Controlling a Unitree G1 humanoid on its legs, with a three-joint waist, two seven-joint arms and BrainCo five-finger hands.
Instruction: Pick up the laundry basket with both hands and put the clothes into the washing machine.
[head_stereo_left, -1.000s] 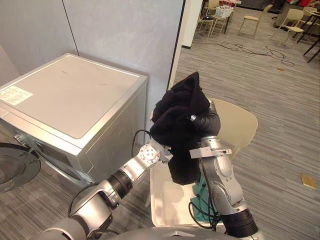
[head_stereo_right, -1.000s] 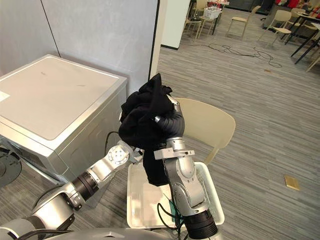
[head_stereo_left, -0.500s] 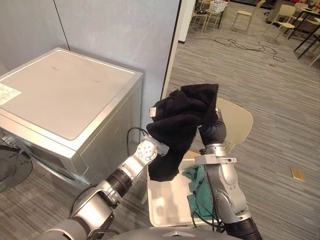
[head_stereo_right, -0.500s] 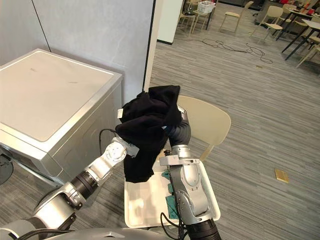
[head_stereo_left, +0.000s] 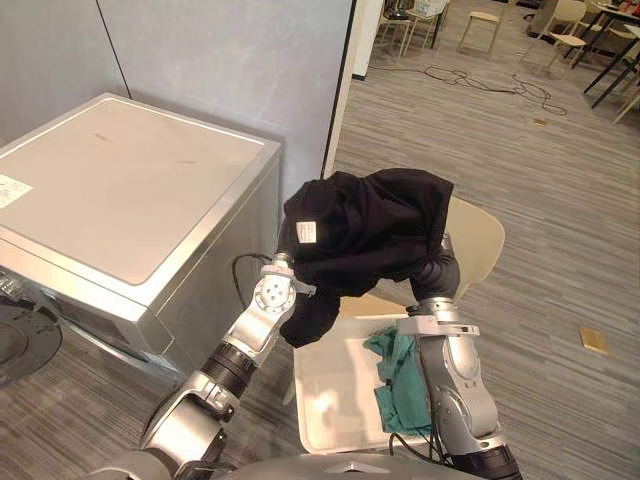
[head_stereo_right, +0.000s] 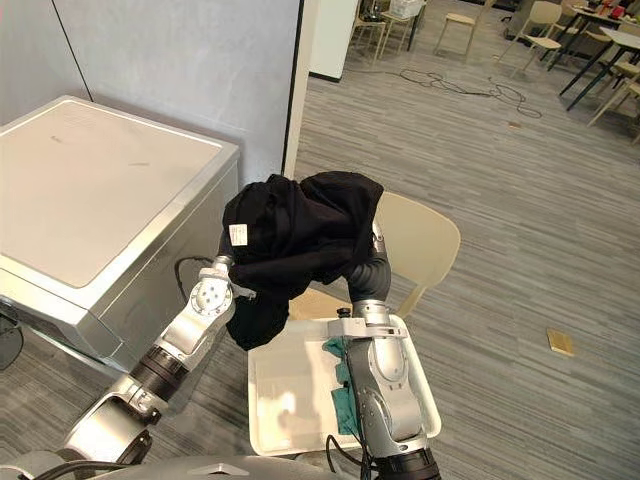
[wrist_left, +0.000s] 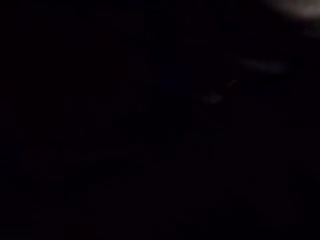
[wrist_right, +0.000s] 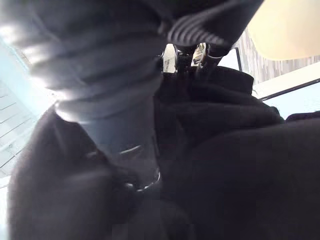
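Compared with one second earlier, the black garment had changed shape. It had been bunched into an upright peak over the right hand. It now lay spread sideways across both arms, held up above the far end of the white laundry basket. A white label now faced the head camera. The green cloth in the basket, earlier partly hidden, mainly by the right arm, was now mostly exposed. The whole picture had also shifted, so the camera had moved.

The washing machine stood to the left, close to the garment. Its open door was cut off at the picture's edge. A beige chair stood behind the basket, and I could not tell whether the basket rested on its seat or on the floor.

The left wrist showed at the garment's lower edge, with the left hand buried in the cloth beyond it. Of the right hand, I saw the dark ribbed cover, with the rest under the garment. I could not tell whether either hand was clenched or released. In the left wrist view I could make out no detail in the darkness. The right wrist view showed dark cloth lying against the cover.
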